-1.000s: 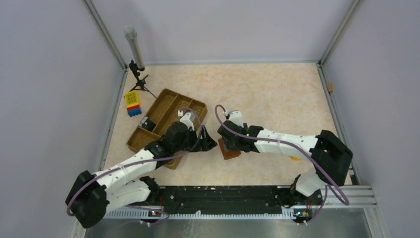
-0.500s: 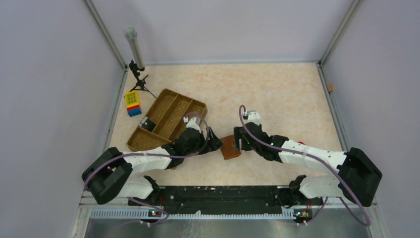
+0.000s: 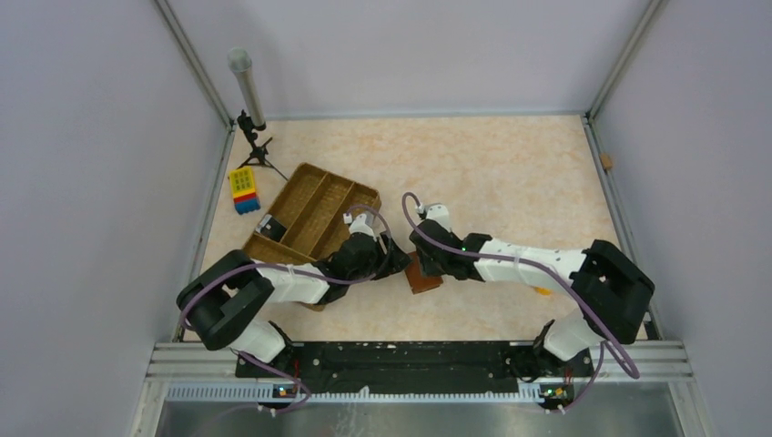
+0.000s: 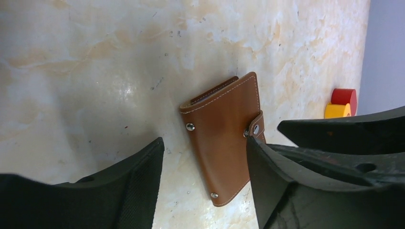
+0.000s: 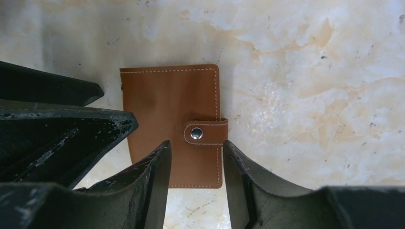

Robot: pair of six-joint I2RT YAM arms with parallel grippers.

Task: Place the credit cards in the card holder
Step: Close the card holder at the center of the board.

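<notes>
The card holder (image 3: 423, 275) lies flat on the table (image 3: 492, 173), a little toward 6 o'clock from the middle of it, and it is closed, with its strap fastened by a metal snap (image 5: 196, 133). In the right wrist view the right gripper (image 5: 196, 145) stands over the card holder (image 5: 172, 109) with its jaws partly apart, and the strap is between the two fingertips. I cannot tell if the fingertips touch the leather, but nothing is lifted or clamped. In the left wrist view the left gripper (image 4: 204, 143) has its jaws spread wider, and the card holder (image 4: 224, 143) shows between them, lying on the table and not gripped. From above, the left gripper (image 3: 397, 262) reaches the holder from 9 o'clock and the right gripper (image 3: 428, 259) from 2 o'clock, and the two are very near each other. At 10 o'clock from the holder lies a brown tray (image 3: 320, 175) with long compartments, and a small dark and white thing (image 3: 266, 225) lies in it at the 8 o'clock end; what it is, I cannot tell. At 10 o'clock from the tray there is a yellow-and-blue block (image 3: 243, 189), and beyond it a grey tube (image 3: 246, 86) on a small black tripod. A red piece (image 4: 344, 95) and a yellow piece (image 4: 336, 111) lie together near the table edge
</notes>
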